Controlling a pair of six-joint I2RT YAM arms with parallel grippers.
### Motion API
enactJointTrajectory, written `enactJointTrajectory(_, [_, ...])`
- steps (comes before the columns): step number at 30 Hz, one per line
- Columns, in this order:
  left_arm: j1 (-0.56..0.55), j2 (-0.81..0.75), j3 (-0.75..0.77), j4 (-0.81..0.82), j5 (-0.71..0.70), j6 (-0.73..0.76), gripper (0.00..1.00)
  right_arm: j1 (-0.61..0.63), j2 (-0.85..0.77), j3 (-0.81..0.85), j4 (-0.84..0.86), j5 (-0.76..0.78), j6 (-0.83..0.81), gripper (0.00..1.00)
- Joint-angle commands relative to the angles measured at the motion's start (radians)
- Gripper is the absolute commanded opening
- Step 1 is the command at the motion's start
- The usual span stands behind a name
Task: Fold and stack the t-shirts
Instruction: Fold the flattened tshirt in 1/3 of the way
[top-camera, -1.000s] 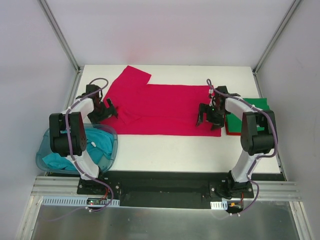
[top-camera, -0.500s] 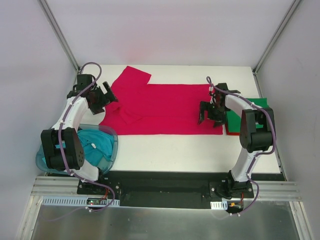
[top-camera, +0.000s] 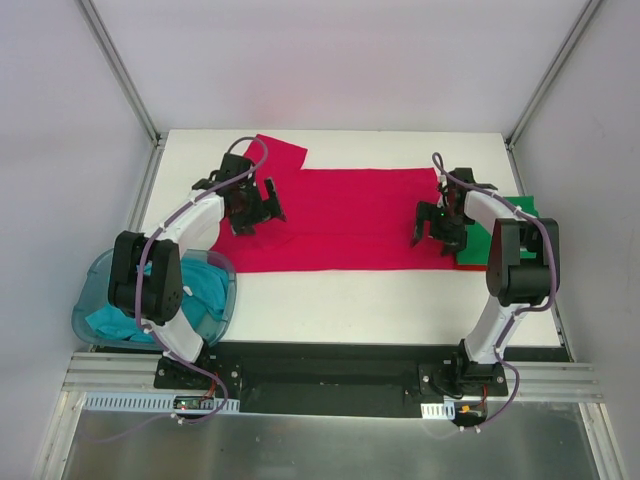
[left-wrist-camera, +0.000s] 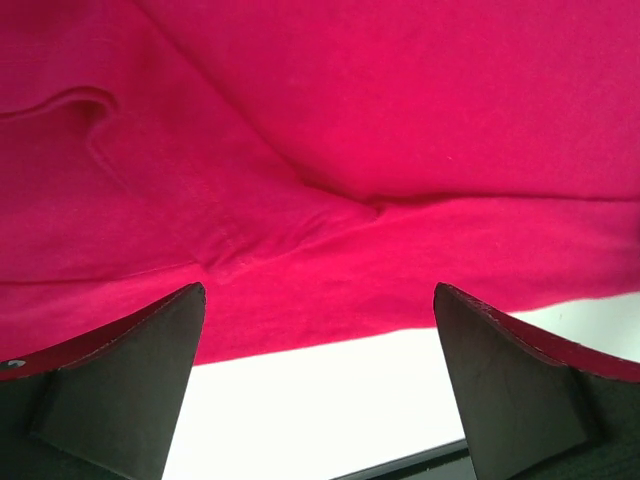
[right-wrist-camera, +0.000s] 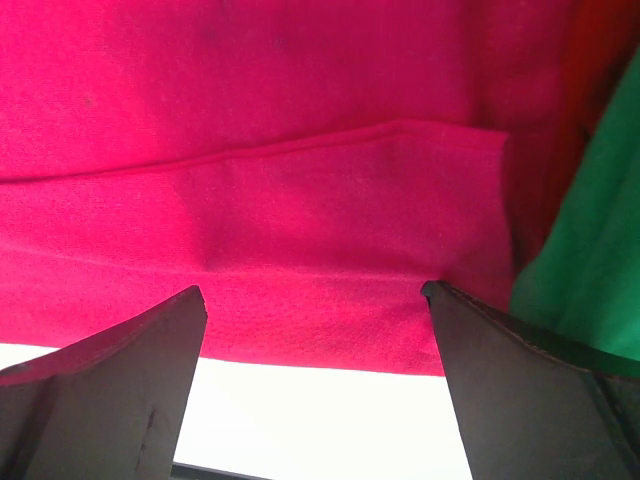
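Tub: you will find the translucent blue tub (top-camera: 98, 322) in the lower left of the top view, at the table's left edge and beside the left arm.
Teal t-shirt: it lies bunched inside the tub (top-camera: 196, 290), not folded.
Table: the white top (top-camera: 380, 300) is bare along its near strip, below the red cloth.
Left gripper: your left gripper (top-camera: 257, 212) hangs over the left part of the red cloth, left of centre in the top view. In its wrist view (left-wrist-camera: 320, 390) the two fingers (left-wrist-camera: 120, 390) stand spread wide with nothing between them. The tips are clear of the cloth.
Crimson red t-shirt: it lies spread across the middle of the table (top-camera: 340, 215), its long side running left to right, with one sleeve jutting toward the upper left. The left wrist view (left-wrist-camera: 330, 130) shows creases near its near hem.
Right gripper: your right gripper (top-camera: 437, 228) sits over the right end of the red cloth. Its wrist view (right-wrist-camera: 320, 390) shows the jaws released and wide apart, holding nothing, above a flat fold (right-wrist-camera: 300, 220) in the cloth.
Green t-shirt: it lies folded at the right edge of the table (top-camera: 520, 210), just beside the red cloth's right end, and shows at the right edge of the right wrist view (right-wrist-camera: 590, 260).
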Motion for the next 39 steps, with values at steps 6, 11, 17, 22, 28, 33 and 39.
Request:
enactJointTrajectory(6, [-0.019,0.030,-0.058,-0.002,-0.078,-0.053,0.88,-0.024,-0.013,-0.032,0.015,0.046,-0.010,0.96])
enactJointTrajectory(11, [-0.026,0.078,-0.056,-0.007,-0.084,-0.071,0.77,-0.025,-0.014,-0.035,0.018,0.037,-0.009,0.96])
enactJointTrajectory(17, [-0.033,0.125,-0.041,-0.004,-0.090,-0.081,0.54,-0.027,-0.014,-0.037,0.021,0.031,-0.006,0.96])
enactJointTrajectory(22, [-0.036,0.142,-0.039,-0.004,-0.098,-0.088,0.51,-0.030,-0.011,-0.040,0.021,0.023,-0.004,0.96])
enactJointTrajectory(28, [-0.037,0.164,-0.029,-0.004,-0.087,-0.091,0.23,-0.034,-0.016,-0.043,0.021,0.030,-0.004,0.96])
enactJointTrajectory(33, [-0.043,0.154,-0.015,-0.007,-0.087,-0.088,0.00,-0.034,-0.008,-0.041,0.018,0.025,-0.003,0.96])
enactJointTrajectory(39, [-0.043,0.171,0.063,-0.007,-0.106,-0.042,0.00,-0.036,-0.016,-0.044,0.016,0.030,-0.003,0.96])
